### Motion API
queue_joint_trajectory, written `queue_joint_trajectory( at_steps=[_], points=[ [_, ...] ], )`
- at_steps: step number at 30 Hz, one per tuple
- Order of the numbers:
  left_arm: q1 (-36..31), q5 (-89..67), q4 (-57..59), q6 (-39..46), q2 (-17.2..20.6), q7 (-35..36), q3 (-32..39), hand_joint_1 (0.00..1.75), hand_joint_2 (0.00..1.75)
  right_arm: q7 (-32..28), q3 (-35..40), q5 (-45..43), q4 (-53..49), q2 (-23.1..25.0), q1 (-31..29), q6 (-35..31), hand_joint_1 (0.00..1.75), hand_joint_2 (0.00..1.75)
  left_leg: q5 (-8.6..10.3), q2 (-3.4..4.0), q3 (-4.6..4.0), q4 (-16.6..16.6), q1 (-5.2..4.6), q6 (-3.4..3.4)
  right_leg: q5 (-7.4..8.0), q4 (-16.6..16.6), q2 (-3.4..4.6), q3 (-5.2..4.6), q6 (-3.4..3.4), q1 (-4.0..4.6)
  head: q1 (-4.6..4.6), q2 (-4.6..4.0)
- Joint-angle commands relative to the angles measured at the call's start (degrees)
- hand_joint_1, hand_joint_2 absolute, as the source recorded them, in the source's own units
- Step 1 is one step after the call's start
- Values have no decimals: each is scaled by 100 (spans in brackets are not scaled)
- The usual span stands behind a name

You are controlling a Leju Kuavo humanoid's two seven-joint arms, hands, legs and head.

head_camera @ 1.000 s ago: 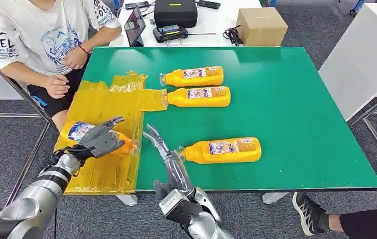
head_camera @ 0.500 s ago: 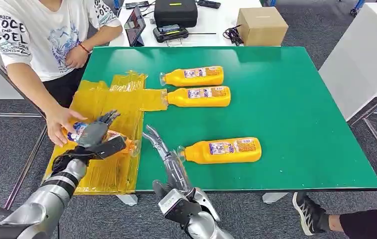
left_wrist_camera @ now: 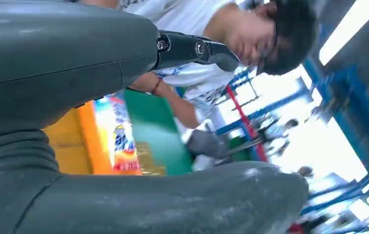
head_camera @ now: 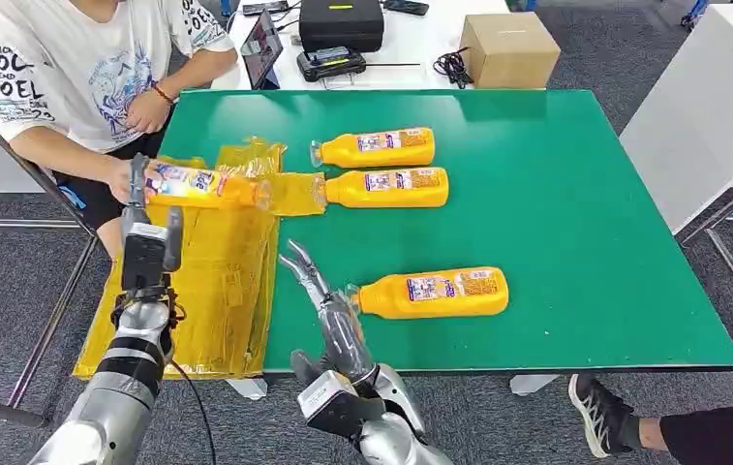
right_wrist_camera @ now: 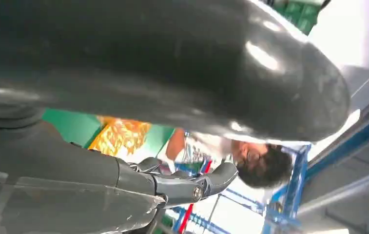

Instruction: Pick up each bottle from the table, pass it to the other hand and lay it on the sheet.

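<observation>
- The next bottle [head_camera: 432, 293] lies on the green table [head_camera: 575, 223], its neck just off the right hand's [head_camera: 328, 310] spread, empty fingers [head_camera: 299, 266].
- Best to close around the body, not the neck.
- The left hand [head_camera: 146, 250] is up over the sheet [head_camera: 217, 291]; its fingers I can't make out.
- A person's hand [head_camera: 122, 180] holds another bottle [head_camera: 202, 186] just past it.

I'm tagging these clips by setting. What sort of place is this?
Probably a robotics lab or test room: a green work table with identical orange bottles laid out, electronics and a cardboard box on a white desk, grey office carpet.
</observation>
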Motion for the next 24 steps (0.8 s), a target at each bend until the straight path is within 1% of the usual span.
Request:
queue_joint_trajectory(
  at_steps=[1, 2, 3, 4, 5, 6, 7, 9, 10, 11, 12, 13, 16, 17, 19, 21, 23, 24],
  points=[
    [657, 1421, -1252, -867, -239, -77, 111, 0, 0, 849, -698, 1164, -608, -690, 351, -698, 0, 175, -16, -9, 29, 1, 12, -9, -16, -8, -12, 38, -13, 13, 0, 0],
    [783, 1468, -1268, -975, -258, -63, 117, 0, 175, 1082, -860, 1350, -649, -837, 342, -688, 0, 175, -8, -8, 25, -8, 6, -5, -8, -14, -9, 31, -7, 7, 0, 0],
    [952, 1658, -1254, -1210, -309, 61, 176, 0, 175, 1340, -1067, 1754, -713, -1048, 351, -765, 0, 175, -13, -9, 37, -8, 9, -6, -11, -20, -10, 46, -8, 10, -2, 0],
    [1090, 1685, -1224, -1264, -342, 42, 191, 0, 175, 1520, -1272, 1868, -773, -1180, 366, -719, 0, 175, -6, -4, 25, -11, 2, -3, -5, -17, -4, 30, -4, 3, -2, 0],
    [1194, 1620, -1139, -1282, -346, 6, 167, 0, 175, 1607, -1428, 2145, -864, -1337, 377, -749, 0, 175, -13, 2, 34, -8, 6, -3, -7, -19, 1, 41, -6, 7, 0, 0],
    [1302, 1622, -1009, -1330, -368, -44, 210, 0, 175, 1765, -1660, 2312, -971, -1476, 405, -612, 0, 175, -8, -4, 25, -10, 3, -1, -5, -18, -5, 32, -3, 3, 0, 0],
    [1352, 1595, -933, -1318, -375, -77, 229, 0, 175, 1826, -1765, 2471, -1033, -1598, 383, -574, 0, 175, -14, -7, 47, -15, 3, 0, -9, -30, -9, 60, -4, 4, -2, 0],
    [1427, 1597, -795, -1339, -387, -105, 324, 0, 175, 2051, -2036, 2711, -1135, -1754, 352, -481, 0, 175, -22, -4, 55, -8, 9, -3, -14, -29, -7, 69, -8, 10, -2, 0],
    [1464, 1556, -802, -1354, -394, -105, 338, 0, 175, 2077, -2165, 2706, -1156, -1758, 350, -450, 0, 175, -30, 4, 52, 3, 8, -6, -18, -18, 1, 65, -12, 10, 2, 0],
    [1480, 1538, -754, -1406, -395, -105, 356, 0, 175, 2185, -2230, 2759, -1121, -1814, 312, -325, 0, 175, -25, -7, 45, 0, -1, -4, -17, -19, -10, 61, -9, 2, 4, 0],
    [1501, 1543, -742, -1430, -414, -104, 375, 0, 175, 2245, -2299, 2805, -1051, -1866, 274, -281, 0, 175, -25, 4, 41, 0, 3, -7, -14, -18, 2, 54, -11, 6, 0, 0],
    [1503, 1543, -741, -1432, -422, -104, 371, 0, 175, 2244, -2315, 2804, -1041, -1879, 268, -282, 0, 175, -13, 0, 34, -12, -8, -6, -8, -20, -2, 42, -7, -6, -4, 0],
    [1515, 1479, -770, -1478, -409, -93, 323, 0, 175, 2327, -2286, 2920, -880, -1881, 203, -243, 0, 175, -25, -5, 38, 1, 0, -11, -17, -14, -6, 50, -15, 3, -2, 0],
    [1534, 1441, -759, -1511, -418, -84, 299, 0, 175, 2392, -2290, 2980, -739, -1899, 139, -188, 0, 175, -14, -8, 15, 2, -4, -5, -8, -10, -6, 25, -6, -2, 2, 0],
    [1551, 1298, -722, -1521, -422, -86, 205, 0, 175, 2423, -2306, 3019, -477, -1874, 17, -149, 0, 175, -12, 9, 12, -2, -8, -5, -3, -9, 9, 16, -6, -6, -2, 0],
    [1554, 1128, -617, -1579, -412, -41, 60, 0, 175, 2446, -2260, 3018, -77, -1847, -167, -13, 0, 175, -22, 14, 35, -2, 0, -11, -9, -12, 11, 39, -13, 3, -4, 0],
    [1541, 951, -508, -1626, -409, -26, -92, 0, 175, 2467, -2190, 3006, 402, -1818, -409, 145, 0, 175, -9, 2, 11, -4, -5, -2, 0, -12, 3, 17, -4, -2, -2, 0],
    [1537, 911, -481, -1644, -410, -27, -127, 0, 175, 2413, -2230, 2876, 527, -1756, -461, 187, 0, 175, -11, 7, 22, -6, -1, -5, 0, -17, 7, 28, -7, 3, 0, 0]
  ],
)
